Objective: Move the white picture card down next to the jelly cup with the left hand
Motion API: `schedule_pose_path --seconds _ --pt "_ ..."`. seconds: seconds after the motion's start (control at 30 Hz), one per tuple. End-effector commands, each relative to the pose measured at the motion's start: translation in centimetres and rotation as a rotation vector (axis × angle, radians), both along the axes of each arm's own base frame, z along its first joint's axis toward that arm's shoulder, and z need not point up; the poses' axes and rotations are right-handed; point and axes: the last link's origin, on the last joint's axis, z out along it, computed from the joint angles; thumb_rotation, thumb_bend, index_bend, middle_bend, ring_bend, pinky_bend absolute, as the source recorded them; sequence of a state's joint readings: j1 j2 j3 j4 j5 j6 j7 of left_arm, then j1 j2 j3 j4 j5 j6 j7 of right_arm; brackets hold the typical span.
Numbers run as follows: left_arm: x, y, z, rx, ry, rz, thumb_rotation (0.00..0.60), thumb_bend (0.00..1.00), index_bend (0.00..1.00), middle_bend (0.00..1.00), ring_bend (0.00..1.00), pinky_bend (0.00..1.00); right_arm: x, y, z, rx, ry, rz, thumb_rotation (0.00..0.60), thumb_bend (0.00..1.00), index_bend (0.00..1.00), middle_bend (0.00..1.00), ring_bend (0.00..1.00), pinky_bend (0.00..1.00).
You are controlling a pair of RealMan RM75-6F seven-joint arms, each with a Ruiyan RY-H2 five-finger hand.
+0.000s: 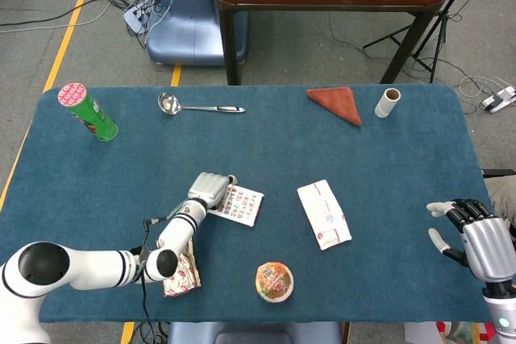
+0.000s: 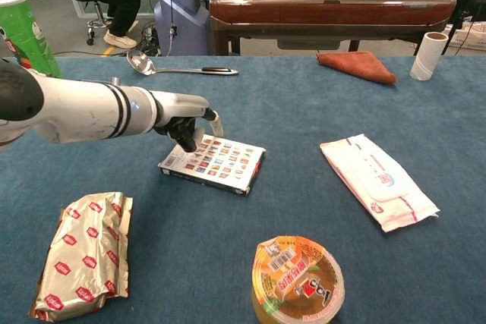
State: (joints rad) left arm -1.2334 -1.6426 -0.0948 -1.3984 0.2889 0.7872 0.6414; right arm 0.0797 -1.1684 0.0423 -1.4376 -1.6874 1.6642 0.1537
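Observation:
The white picture card [image 1: 240, 204] [image 2: 216, 165] lies flat and slightly skewed on the blue table, left of centre. My left hand [image 1: 208, 189] [image 2: 186, 123] sits at the card's far left corner, fingers curled in and dark fingertips touching that corner; it does not grip the card. The jelly cup [image 1: 274, 281] [image 2: 298, 278] stands near the front edge, to the right of and nearer than the card, with a gap between them. My right hand [image 1: 476, 239] hovers at the table's right edge with fingers spread, holding nothing; only the head view shows it.
A red-dotted snack bag [image 1: 181, 273] [image 2: 83, 252] lies under my left forearm. A wet-wipes pack [image 1: 324, 213] [image 2: 377, 180] lies right of the card. At the back are a green can [image 1: 87, 110], ladle [image 1: 197, 106], red cloth [image 1: 337, 104] and paper roll [image 1: 388, 102].

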Motion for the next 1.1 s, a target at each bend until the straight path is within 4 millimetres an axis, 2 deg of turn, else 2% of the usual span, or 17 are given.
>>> schedule_pose_path --seconds 0.03,0.47,0.77,1.1 --pt "0.1 -0.5 0.4 -0.006 -0.007 -0.011 0.6 0.84 0.27 1.0 0.97 1.0 0.0 0.0 0.0 0.002 0.001 0.0 0.6 0.27 0.4 0.48 0.36 0.37" --pt "-0.6 -2.1 1.5 -0.017 0.035 -0.028 0.6 0.84 0.33 1.0 0.97 1.0 0.0 -0.1 -0.3 0.006 0.008 -0.004 0.6 0.27 0.4 0.48 0.36 0.37" --pt "-1.5 -3.1 2.0 -0.033 0.065 -0.027 0.6 0.84 0.41 1.0 0.97 1.0 0.0 -0.2 -0.3 0.005 0.008 -0.008 0.6 0.27 0.4 0.48 0.36 0.37" --pt "-0.7 -5.2 2.3 -0.074 0.037 -0.075 0.6 0.84 0.42 1.0 0.97 1.0 0.0 -0.2 -0.3 0.004 0.009 -0.009 0.6 0.27 0.39 0.48 0.36 0.37"
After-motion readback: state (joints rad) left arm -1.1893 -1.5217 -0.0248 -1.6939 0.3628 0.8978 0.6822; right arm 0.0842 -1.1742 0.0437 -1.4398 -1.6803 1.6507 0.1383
